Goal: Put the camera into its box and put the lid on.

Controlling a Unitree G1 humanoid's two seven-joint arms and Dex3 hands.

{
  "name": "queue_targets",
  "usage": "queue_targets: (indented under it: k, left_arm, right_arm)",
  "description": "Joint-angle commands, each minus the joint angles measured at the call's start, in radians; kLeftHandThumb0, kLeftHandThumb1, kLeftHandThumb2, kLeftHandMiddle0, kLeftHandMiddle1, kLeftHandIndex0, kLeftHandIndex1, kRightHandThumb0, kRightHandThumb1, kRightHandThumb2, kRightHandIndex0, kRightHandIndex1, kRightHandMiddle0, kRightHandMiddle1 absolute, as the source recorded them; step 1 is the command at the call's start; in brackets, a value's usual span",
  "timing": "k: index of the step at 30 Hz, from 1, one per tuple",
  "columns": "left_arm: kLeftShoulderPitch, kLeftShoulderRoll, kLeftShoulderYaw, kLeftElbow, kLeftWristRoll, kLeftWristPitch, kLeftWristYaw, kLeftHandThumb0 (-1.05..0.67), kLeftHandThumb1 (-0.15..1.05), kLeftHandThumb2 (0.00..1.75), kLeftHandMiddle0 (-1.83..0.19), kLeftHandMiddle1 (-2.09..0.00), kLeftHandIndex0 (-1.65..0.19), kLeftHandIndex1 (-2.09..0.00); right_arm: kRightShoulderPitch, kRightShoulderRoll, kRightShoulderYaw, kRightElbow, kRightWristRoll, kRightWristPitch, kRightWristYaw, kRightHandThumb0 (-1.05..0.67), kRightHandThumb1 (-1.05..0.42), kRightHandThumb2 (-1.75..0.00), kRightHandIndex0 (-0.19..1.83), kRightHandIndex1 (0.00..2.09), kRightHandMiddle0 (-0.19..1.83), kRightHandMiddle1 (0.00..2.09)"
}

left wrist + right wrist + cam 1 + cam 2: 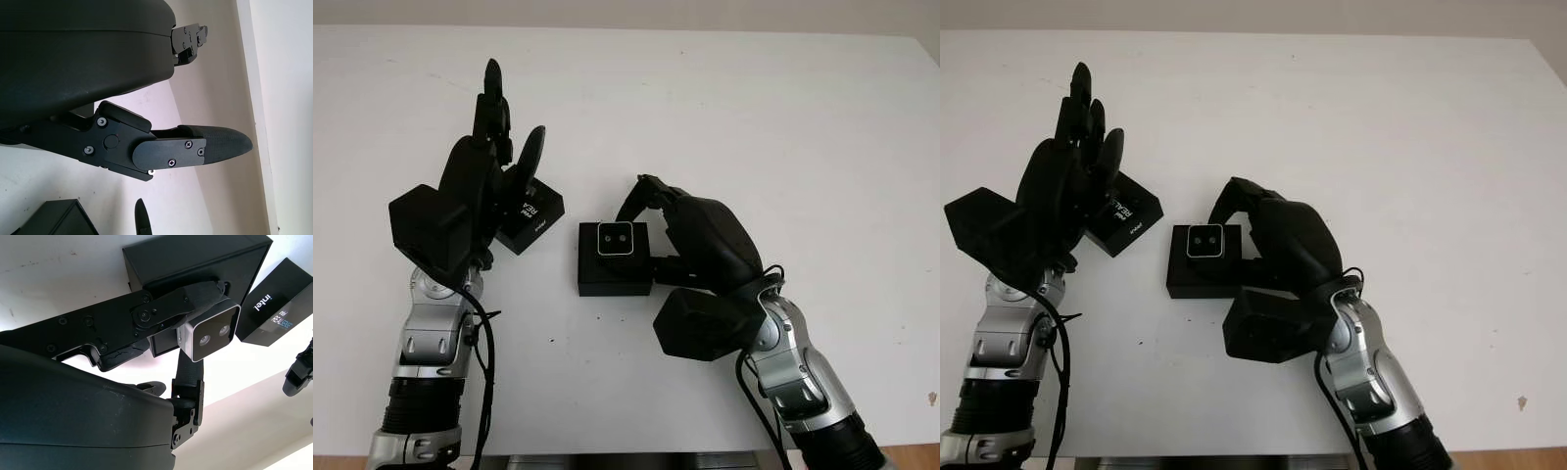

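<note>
My right hand (653,231) is shut on the small camera (615,239), whose silver-rimmed black face with two lenses points up. The camera sits at the far edge of the open black box (612,278); I cannot tell whether it touches the box floor. In the right wrist view, fingers (171,308) clamp the camera (210,335) in front of the box (195,254). The black lid (534,217), printed with white lettering, lies on the table left of the box. My left hand (499,147) is open, raised over the lid's left part and covering it.
The white table (754,117) stretches wide behind and to the right of the box. Its far edge meets a pale wall. My right forearm (798,377) comes in at the bottom right, my left forearm (431,362) at the bottom left.
</note>
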Motion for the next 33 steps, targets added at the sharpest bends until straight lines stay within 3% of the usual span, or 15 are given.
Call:
queue_targets:
  k: [1, 18, 25, 27, 30, 32, 33]
  left_arm:
    - [0.013, -0.001, -0.001, -0.028, -0.001, 0.005, 0.003, -0.78, 1.05, 0.48, 0.19, 0.0, 0.19, 0.0]
    - [0.015, 0.005, -0.001, -0.024, -0.002, -0.005, -0.004, -0.78, 1.05, 0.49, 0.19, 0.0, 0.19, 0.0]
    - [0.016, 0.004, 0.0, -0.024, -0.001, -0.007, -0.003, -0.77, 1.05, 0.49, 0.19, 0.0, 0.19, 0.0]
    - [0.016, 0.006, 0.001, -0.023, -0.004, -0.007, -0.006, -0.77, 1.05, 0.48, 0.19, 0.0, 0.19, 0.0]
    - [0.014, 0.006, 0.001, -0.025, -0.004, 0.001, -0.004, -0.78, 1.05, 0.48, 0.19, 0.0, 0.19, 0.0]
    - [0.013, 0.006, 0.002, -0.026, -0.003, 0.006, -0.004, -0.77, 1.05, 0.48, 0.19, 0.0, 0.19, 0.0]
    - [0.013, 0.007, 0.002, -0.026, -0.004, 0.007, -0.005, -0.77, 1.05, 0.48, 0.19, 0.0, 0.19, 0.0]
  right_arm:
    - [0.009, -0.008, 0.004, -0.014, 0.006, -0.013, 0.011, -0.37, -1.05, -0.08, 0.34, 0.07, 0.33, 1.89]
    - [0.018, -0.003, 0.003, -0.022, 0.015, 0.001, 0.044, -0.36, -1.05, -0.07, 0.34, 0.06, 0.34, 1.83]
    - [0.009, -0.039, 0.02, -0.025, -0.013, 0.008, 0.101, -0.41, -1.05, -0.1, 0.31, 0.04, 0.29, 1.8]
    - [0.001, -0.065, 0.03, -0.044, -0.037, 0.022, 0.159, -0.55, -1.05, -0.09, 0.19, 0.02, 0.08, 1.47]
    - [-0.007, -0.086, 0.04, -0.062, -0.066, 0.031, 0.206, -0.72, -1.03, -0.06, -0.01, 0.02, 0.07, 0.65]
    - [-0.007, -0.089, 0.04, -0.074, -0.076, 0.032, 0.216, -0.76, -1.01, -0.05, -0.12, 0.01, 0.07, 0.33]
    - [-0.006, -0.088, 0.04, -0.077, -0.08, 0.031, 0.217, -0.77, -1.01, -0.05, -0.15, 0.01, 0.06, 0.27]
